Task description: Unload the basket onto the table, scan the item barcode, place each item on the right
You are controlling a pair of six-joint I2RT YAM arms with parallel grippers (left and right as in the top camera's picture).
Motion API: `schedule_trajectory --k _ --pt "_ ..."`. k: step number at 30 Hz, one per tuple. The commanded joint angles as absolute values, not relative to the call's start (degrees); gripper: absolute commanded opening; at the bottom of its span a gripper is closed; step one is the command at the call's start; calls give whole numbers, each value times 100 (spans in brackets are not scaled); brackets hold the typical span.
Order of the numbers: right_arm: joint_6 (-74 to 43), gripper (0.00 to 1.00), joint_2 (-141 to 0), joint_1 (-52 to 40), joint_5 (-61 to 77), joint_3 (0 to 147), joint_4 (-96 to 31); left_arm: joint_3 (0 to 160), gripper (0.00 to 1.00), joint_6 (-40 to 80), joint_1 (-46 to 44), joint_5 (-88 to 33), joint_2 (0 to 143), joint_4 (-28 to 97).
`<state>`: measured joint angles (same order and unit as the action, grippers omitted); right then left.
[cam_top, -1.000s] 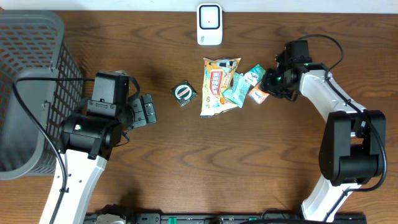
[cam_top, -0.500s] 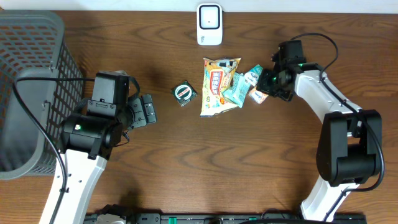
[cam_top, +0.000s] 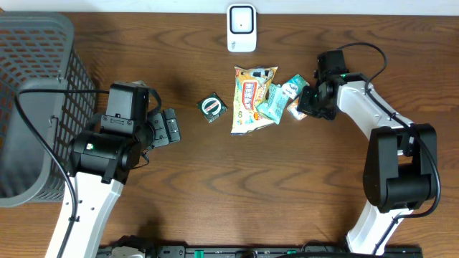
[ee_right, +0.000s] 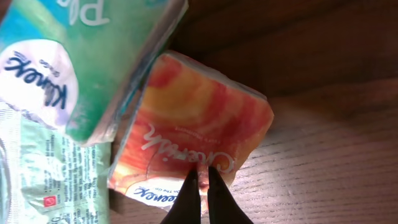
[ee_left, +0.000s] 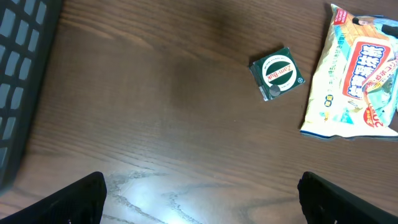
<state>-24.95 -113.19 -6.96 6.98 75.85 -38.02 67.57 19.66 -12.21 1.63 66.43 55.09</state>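
In the overhead view, the orange-and-white soft packet (cam_top: pixel 296 110) was found right of centre on the dark wooden table (cam_top: pixel 215 186), directly at the tip of the right gripper (cam_top: pixel 308 104), by far the nearer arm; the left gripper (cam_top: pixel 170 127) was seen well apart at left of centre, its jaws spread wide and empty. The white barcode scanner (cam_top: pixel 242 29) was placed at top centre, up and to the left of the packet; on that side a teal tissue pack (cam_top: pixel 272 104) was touching the packet, with a smaller teal-and-white pack (cam_top: pixel 290 87) just above; a yellow snack bag (cam_top: pixel 251 100), a green square tin (cam_top: pixel 212 107) and a grey mesh basket (cam_top: pixel 36 93) were ranged further left.

In the left wrist view, only the tin and the bag, at upper right, and the basket's edge, at left, were shown; the packet was not seen.

In the right wrist view, the packet was shown filling the centre, its long axis not clearly told; the fingers (ee_right: pixel 191 193) were pressed together at bottom centre on its lower edge, without holding the packet. The tissue pack was overlapped against its upper-left side, so it was judged that a lift toward the scanner could drag that pack along; no barcode could be made out.
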Motion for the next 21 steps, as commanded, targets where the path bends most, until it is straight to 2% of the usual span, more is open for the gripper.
schedule_trajectory --k 1,11,16,21 --pt "-2504 2 -11382 -757 272 7402 -3955 6807 98 2018 -1212 154 6665 5507" --pt "-2526 1 -11375 -668 -954 7439 -5426 6810 98 2018 -1212 152 6665 5507" --pt "-2523 1 -11227 -679 -893 7609 -5660 6810 98 2018 -1212 154 6665 5507" --pt "-2526 1 -10866 -681 -193 7889 -5457 6810 98 2018 -1212 154 6665 5507"
